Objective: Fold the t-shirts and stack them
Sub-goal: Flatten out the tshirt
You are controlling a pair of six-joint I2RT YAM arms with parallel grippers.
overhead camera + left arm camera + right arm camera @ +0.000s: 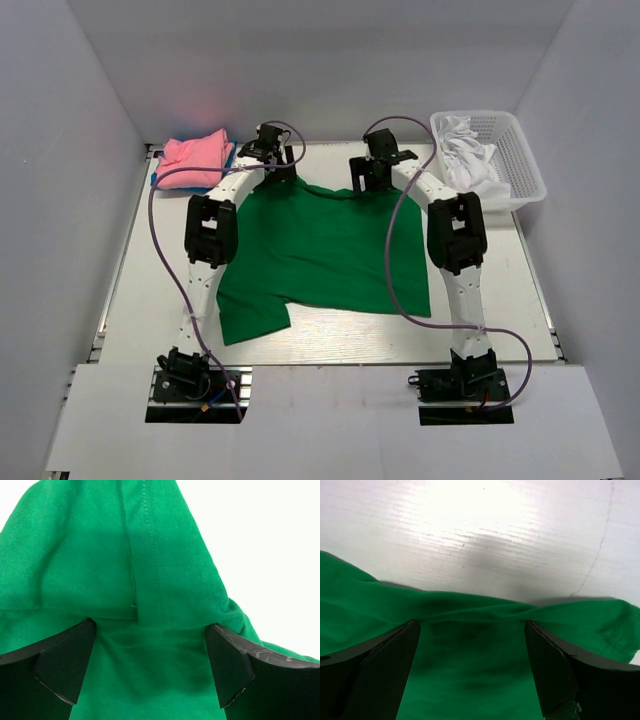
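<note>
White panel walls [300,60] enclosed the pale counter [340,338] on three sides; bright light glared off its bare surface.

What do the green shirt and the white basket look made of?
Green t-shirt: soft knit cloth, matte; the left wrist view shows a fine weave, a stitched seam and limp folds. Basket: probably rigid white plastic, judging by its open mesh walls.

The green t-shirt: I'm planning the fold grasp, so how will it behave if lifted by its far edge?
Probably floppy: the green t-shirt shows soft folds by its seam, so it should sag between grasp points. Likely light: thin cloth lying flat on the table. Its far edge is rumpled, so pushing would probably bunch it.
</note>
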